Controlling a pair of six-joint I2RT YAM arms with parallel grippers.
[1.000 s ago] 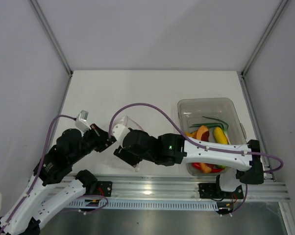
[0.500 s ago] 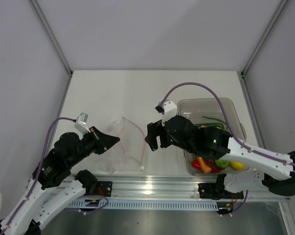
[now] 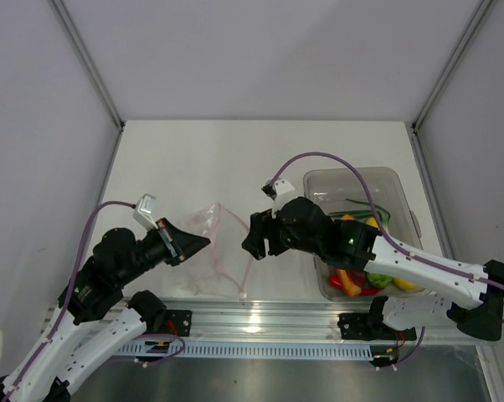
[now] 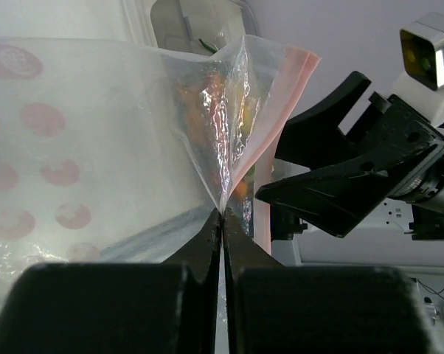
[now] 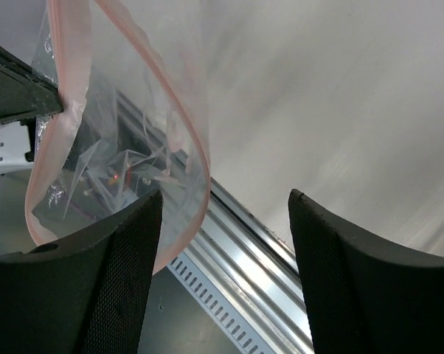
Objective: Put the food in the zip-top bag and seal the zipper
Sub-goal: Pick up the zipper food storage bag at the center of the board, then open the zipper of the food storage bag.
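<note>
Left gripper [image 4: 222,215] is clamped on the zip-top bag [image 3: 223,260] edge, holding the mouth open; my right gripper [image 5: 226,203] hangs open, empty, beside it. Food [image 3: 365,280] sits in the bin [image 3: 352,177], zipper [image 5: 200,140] unsealed: I've basically everything left.

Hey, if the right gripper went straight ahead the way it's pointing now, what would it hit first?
Most likely the open mouth of the zip-top bag: its pink zipper hangs just ahead of the open right gripper, toward one finger. Depth is hard to judge.
</note>
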